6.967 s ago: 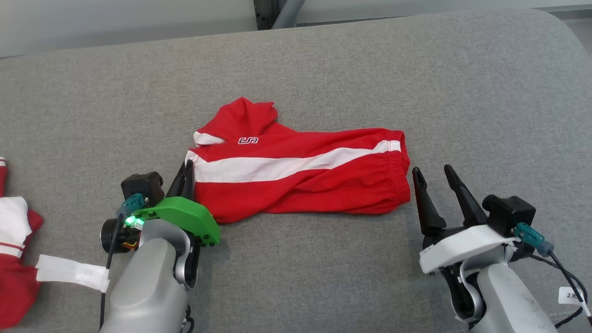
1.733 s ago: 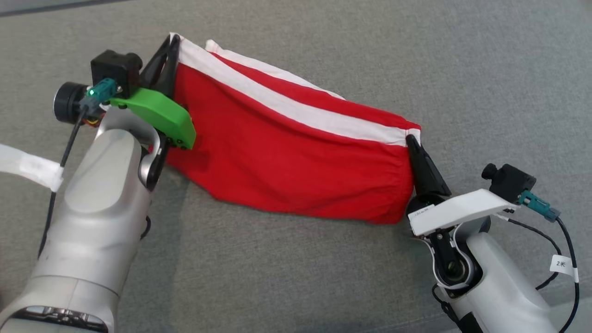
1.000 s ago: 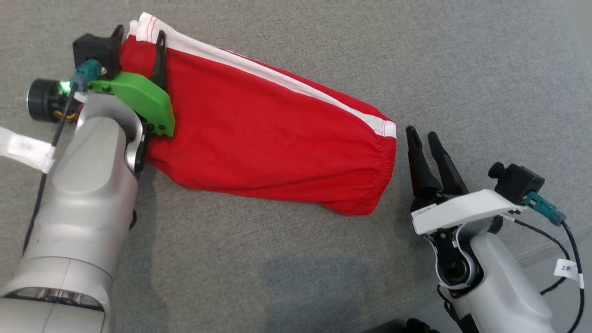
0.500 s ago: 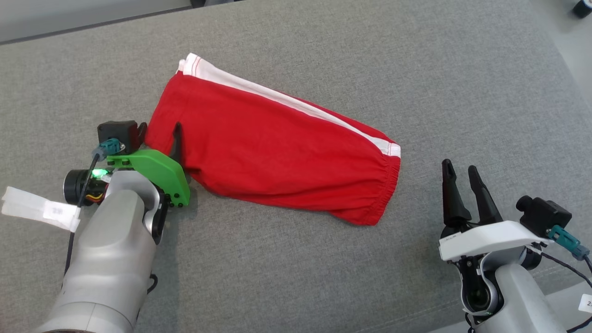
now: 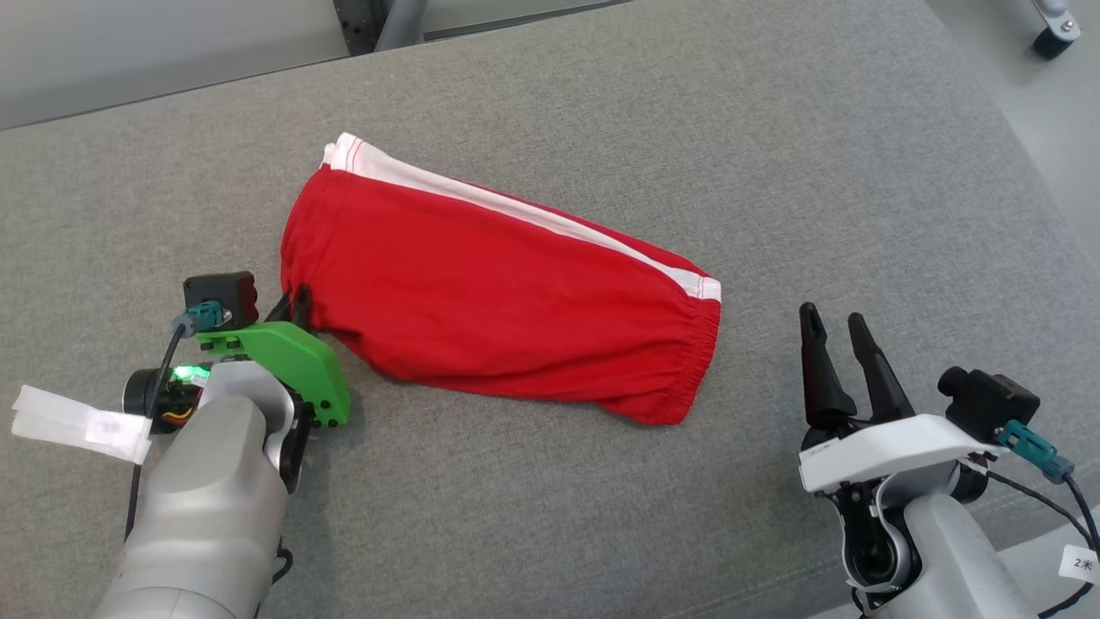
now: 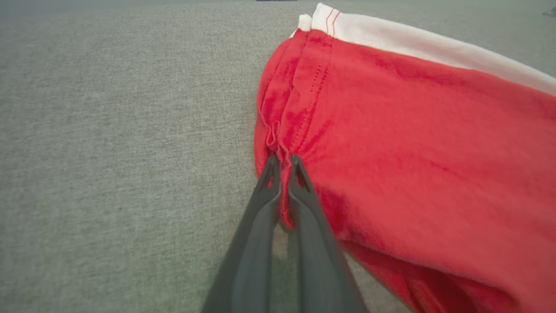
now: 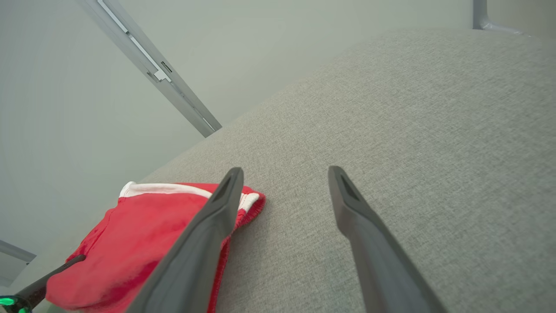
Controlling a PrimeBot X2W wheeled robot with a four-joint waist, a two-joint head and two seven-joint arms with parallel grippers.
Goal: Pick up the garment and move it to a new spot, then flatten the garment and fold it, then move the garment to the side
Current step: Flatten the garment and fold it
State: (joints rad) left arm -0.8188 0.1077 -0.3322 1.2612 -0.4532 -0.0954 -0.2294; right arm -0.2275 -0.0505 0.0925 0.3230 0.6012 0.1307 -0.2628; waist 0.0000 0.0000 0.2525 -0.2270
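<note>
The garment [image 5: 498,301], red shorts with a white side stripe, lies flat and slantwise on the grey cushion [image 5: 601,516], its elastic waistband at the lower right. My left gripper [image 5: 296,303] is at its near left corner. In the left wrist view the left gripper [image 6: 282,163] is shut, with a pinch of the garment's [image 6: 412,152] red hem between its fingers. My right gripper [image 5: 832,320] stands open a short way right of the waistband, touching nothing. In the right wrist view the right gripper [image 7: 284,174] has bare cushion between its fingers and the garment [image 7: 130,234] at the lower left.
The cushion's right edge [image 5: 1044,206] drops to a pale floor, where a caster [image 5: 1053,34] stands at the top right. A metal post [image 5: 378,17] rises behind the back edge. A white tag [image 5: 77,423] hangs from my left arm's cable.
My left gripper drew back from the garment's far left end to its near left corner and shut on the hem. The right gripper stayed open beside the waistband. The camera has shifted.
</note>
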